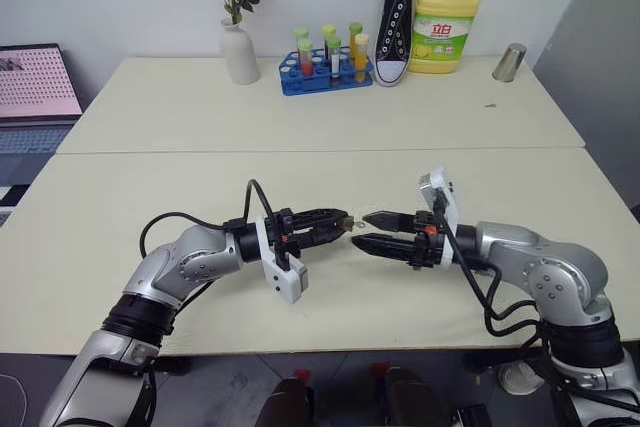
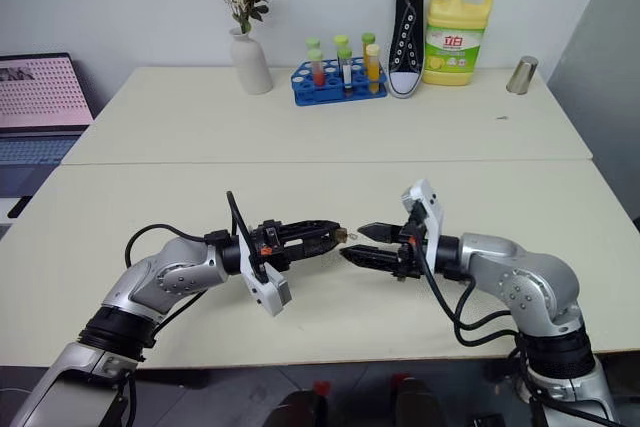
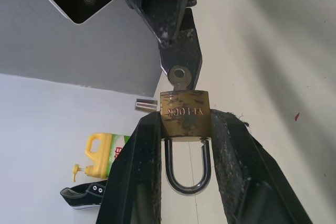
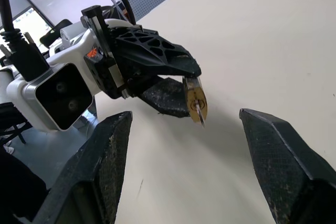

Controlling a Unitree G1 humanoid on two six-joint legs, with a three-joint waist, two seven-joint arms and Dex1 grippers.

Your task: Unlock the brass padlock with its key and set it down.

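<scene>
Above the near table [image 1: 150,187], the left gripper [image 1: 338,226] points toward the right gripper [image 1: 372,230], their tips close but apart. The left fingers [image 3: 142,166] are clamped on the sides of the brass padlock [image 3: 185,111], held in the air with its silver shackle [image 3: 187,169] lying between them, closed. The key [image 3: 180,75] sits in the keyhole, its round head projecting from the body. The right fingers [image 4: 278,156] stand wide apart, empty, on either side of the padlock without touching it.

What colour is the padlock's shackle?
Silver: the shackle curves below the brass padlock body, clearest in the left wrist view.
</scene>
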